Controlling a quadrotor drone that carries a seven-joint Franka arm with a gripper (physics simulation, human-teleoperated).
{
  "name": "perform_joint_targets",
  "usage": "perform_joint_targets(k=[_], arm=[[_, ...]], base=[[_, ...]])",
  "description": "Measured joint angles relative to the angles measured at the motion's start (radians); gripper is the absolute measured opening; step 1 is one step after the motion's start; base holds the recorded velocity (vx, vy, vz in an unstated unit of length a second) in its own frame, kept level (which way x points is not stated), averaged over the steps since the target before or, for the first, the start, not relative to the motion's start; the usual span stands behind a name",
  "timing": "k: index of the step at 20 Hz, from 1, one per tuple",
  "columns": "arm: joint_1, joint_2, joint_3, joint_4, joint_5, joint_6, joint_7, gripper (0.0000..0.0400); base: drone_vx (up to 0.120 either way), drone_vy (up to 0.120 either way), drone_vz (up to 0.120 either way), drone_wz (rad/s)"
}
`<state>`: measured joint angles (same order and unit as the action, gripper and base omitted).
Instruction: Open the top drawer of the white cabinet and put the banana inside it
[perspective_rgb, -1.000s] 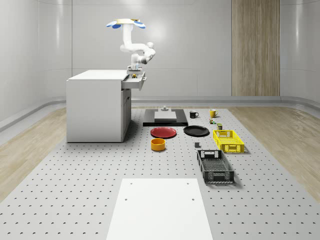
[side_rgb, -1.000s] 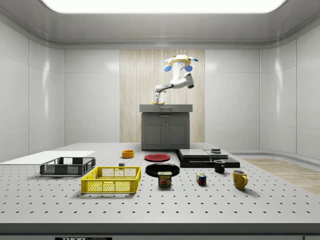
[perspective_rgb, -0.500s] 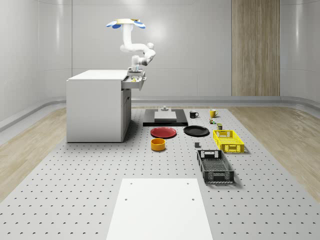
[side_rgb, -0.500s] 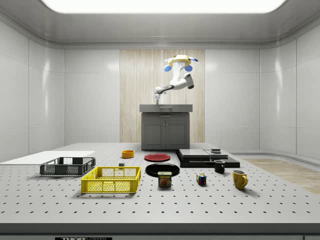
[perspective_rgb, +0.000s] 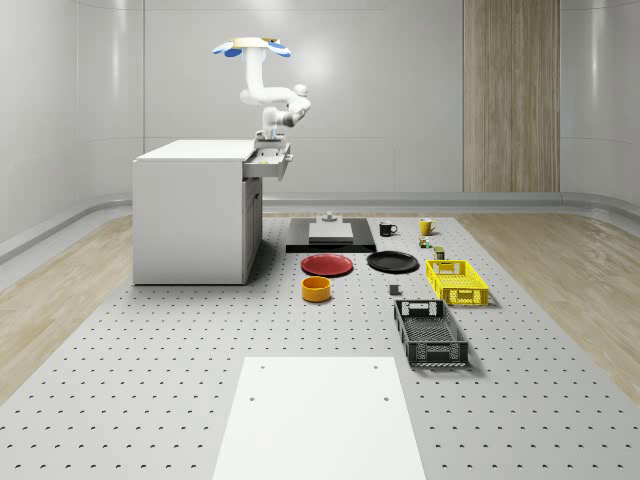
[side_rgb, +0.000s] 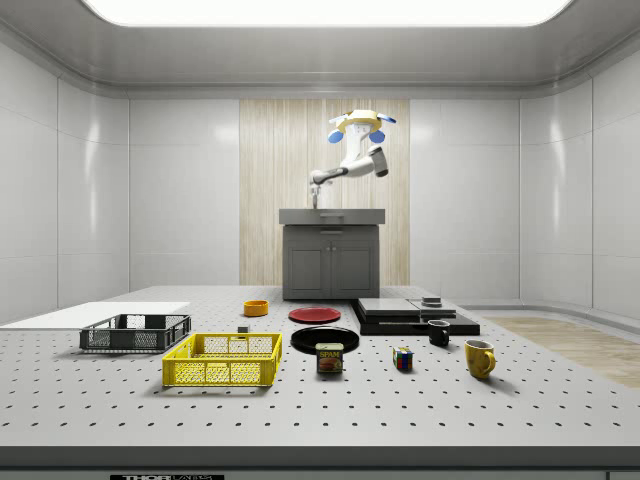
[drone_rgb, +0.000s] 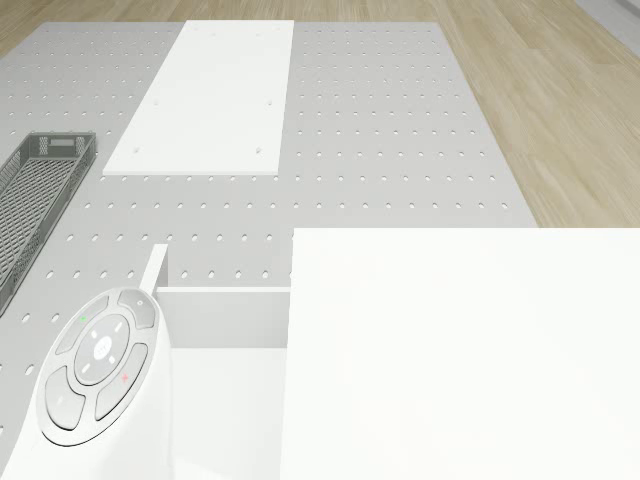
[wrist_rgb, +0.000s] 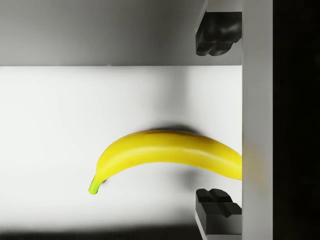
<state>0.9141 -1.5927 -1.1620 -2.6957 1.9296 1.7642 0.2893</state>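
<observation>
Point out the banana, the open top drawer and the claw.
banana (wrist_rgb: 165, 152), wrist view, middle of its yellow body.
top drawer (perspective_rgb: 272, 164), whole-scene view, its pulled-out side wall.
claw (wrist_rgb: 218, 120), wrist view, midway between the two dark fingertips, which stand apart.

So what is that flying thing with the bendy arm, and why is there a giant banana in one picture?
It is a drone carrying a robot arm, hovering above a white cabinet. Two pictures come from cameras standing in the room, one in front and one at the side. One looks down from the drone, and one sits on the arm's wrist, right by the gripper. That is why the banana looks giant: the camera is very close. The banana lies in the cabinet's open top drawer, between the gripper's open fingers, which do not squeeze it. On the floor sit crates, plates, an orange bowl and mugs.
</observation>
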Motion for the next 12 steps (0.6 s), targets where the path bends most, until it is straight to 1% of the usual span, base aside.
perform_joint_targets(k=[5, 12], arm=[[-0.017, -0.004, -0.052, -0.023, -0.044, -0.025, 0.001, 0.0398], [-0.024, -0.005, -0.077, -0.032, -0.067, -0.037, 0.001, 0.0400]], base=[[0.000, 0.000, 0.000, 0.000], [0.000, 0.000, 0.000, 0.000]])
